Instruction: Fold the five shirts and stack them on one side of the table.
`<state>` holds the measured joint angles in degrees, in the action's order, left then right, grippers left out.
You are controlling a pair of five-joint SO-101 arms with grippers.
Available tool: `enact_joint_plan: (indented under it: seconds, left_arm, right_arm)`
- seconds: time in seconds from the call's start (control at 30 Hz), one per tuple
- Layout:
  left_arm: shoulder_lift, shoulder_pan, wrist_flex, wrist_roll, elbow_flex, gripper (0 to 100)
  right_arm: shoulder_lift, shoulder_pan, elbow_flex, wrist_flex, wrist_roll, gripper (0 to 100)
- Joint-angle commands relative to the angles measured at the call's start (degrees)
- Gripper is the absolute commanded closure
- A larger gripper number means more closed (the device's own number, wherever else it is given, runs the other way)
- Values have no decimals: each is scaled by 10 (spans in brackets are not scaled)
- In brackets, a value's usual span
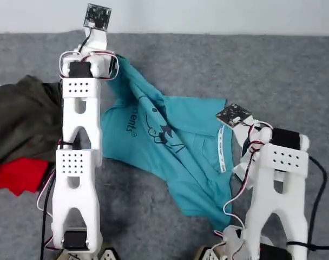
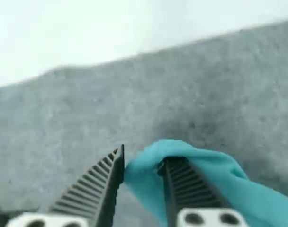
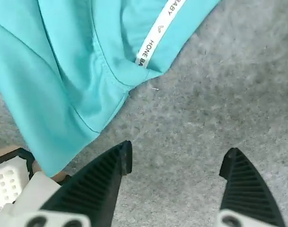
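while your left gripper [image 2: 143, 158] pinches a bunched corner of the teal cotton t-shirt [image 1: 191, 124] at the upper left of the high view, the shirt lies crumpled on the grey felt-covered bench [image 1: 272, 65]. its long axis runs diagonally from that corner down to the lower right. your right gripper [image 3: 179, 151] hangs spread wide over bare felt, just beside the shirt's neck edge with the white tape, so you should judge it the nearer arm for the free end. the felt looks likely to drag cloth. a dark olive garment [image 1: 18, 119] and a red garment [image 1: 15, 176] are heaped at the left edge; open room lies upper right.
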<state>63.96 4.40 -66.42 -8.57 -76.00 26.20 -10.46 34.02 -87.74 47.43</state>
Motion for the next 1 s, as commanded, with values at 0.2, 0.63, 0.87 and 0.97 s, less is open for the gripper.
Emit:
enact_joint_plan:
  seconds: [0.2,0.63,0.87,0.97]
  left_arm:
    - [-11,39,-33,-11,-139,882]
    - [-10,17,-200,-59,-201,908]
    - [-18,9,-207,-13,-201,802]
    - [-42,28,-149,-10,-201,818]
  right_arm:
    - [-2,10,-27,58,-4,689]
    - [-1,8,-27,51,-3,689]
    - [1,6,-27,15,0,689]
    - [4,6,-27,11,0,689]
